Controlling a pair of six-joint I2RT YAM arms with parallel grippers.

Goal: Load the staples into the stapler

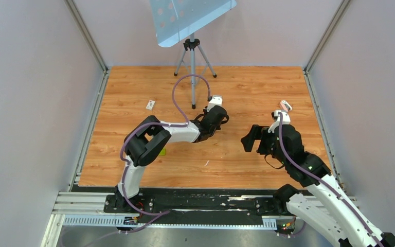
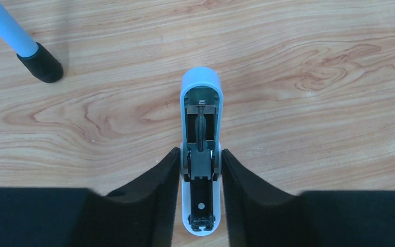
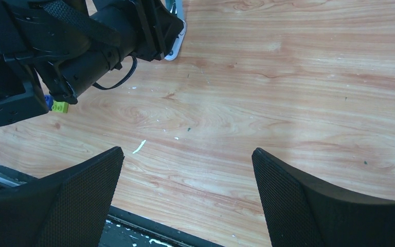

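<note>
My left gripper [image 2: 200,154] is shut on the stapler [image 2: 200,98], a small pale mini stapler lying on the wooden table. It is folded open: the lid with its spring points away from me and the empty black channel [image 2: 201,200] lies between my fingers. In the top view the left gripper [image 1: 217,112] covers the stapler. The right wrist view shows its pale end [image 3: 177,45] under the left gripper. My right gripper [image 3: 187,159] is open and empty, well above the table to the right [image 1: 251,139]. A thin white sliver [image 3: 139,146] lies on the wood; I cannot tell if it is staples.
A flat white card [image 1: 150,104] lies at the far left. A small green and blue block [image 3: 56,106] sits by the left arm's elbow. A tripod [image 1: 193,62] stands at the back, one foot [image 2: 41,63] near the stapler. The table's front edge [image 3: 149,218] is just below my right gripper.
</note>
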